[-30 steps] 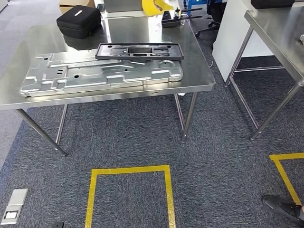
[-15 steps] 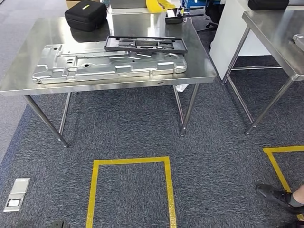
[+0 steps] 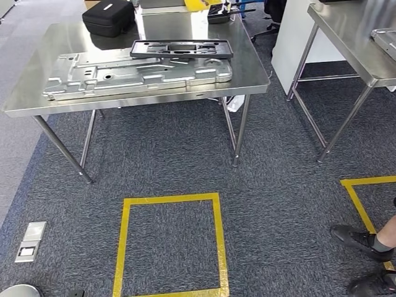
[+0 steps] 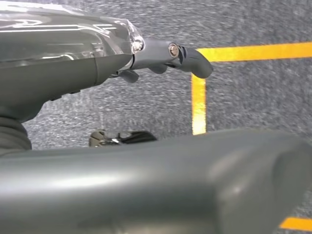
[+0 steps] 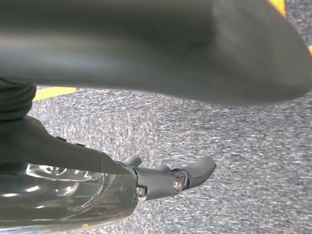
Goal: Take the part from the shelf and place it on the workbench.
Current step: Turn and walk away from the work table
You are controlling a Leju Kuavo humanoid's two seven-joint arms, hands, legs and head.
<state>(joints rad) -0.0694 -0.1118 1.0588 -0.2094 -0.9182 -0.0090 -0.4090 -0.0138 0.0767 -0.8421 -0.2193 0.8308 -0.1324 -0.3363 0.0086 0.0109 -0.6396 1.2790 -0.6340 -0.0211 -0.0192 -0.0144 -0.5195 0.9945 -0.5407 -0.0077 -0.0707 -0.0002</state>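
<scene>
left hand (image 4: pixel 121 73) hangs over the grey carpet (image 3: pixel 177 148), fingers (image 4: pixel 191 58) stretched out and apart with nothing in them; a line of yellow tape (image 4: pixel 198 102) runs on the floor beneath. right hand (image 5: pixel 121 185) hangs the same way over carpet, its fingers (image 5: pixel 198 168) extended and apart, holding nothing (the thick grey thumb takes up much of each wrist view, so the far fingertips are hard to make out).

from the head view, a steel surface (image 3: pixel 37 93) stands ahead on slim metal legs. on it lies a long silver stamped metal part (image 3: pixel 135 74), flat, running nearly the width of the surface near its front edge. a dark rectangular tray-like part (image 3: pixel 181 48) lies with its near edge overlapping the silver one, on the far side. a black zipped case (image 3: pixel 109 17) sits at the far corner, well apart from both. something yellow (image 3: pixel 196 3) shows at the far edge, possibly a tool, too cropped to tell.

a yellow taped square (image 3: pixel 170 244) marks the floor in front of the surface. a second steel surface (image 3: pixel 354 43) stands to the right, with a grey metal piece (image 3: pixel 385 40) on it. a person's dark shoes (image 3: pixel 359 241) stand by another taped outline (image 3: pixel 364 204) at the right. a floor socket plate (image 3: pixel 30 241) is set in the carpet at the left.
</scene>
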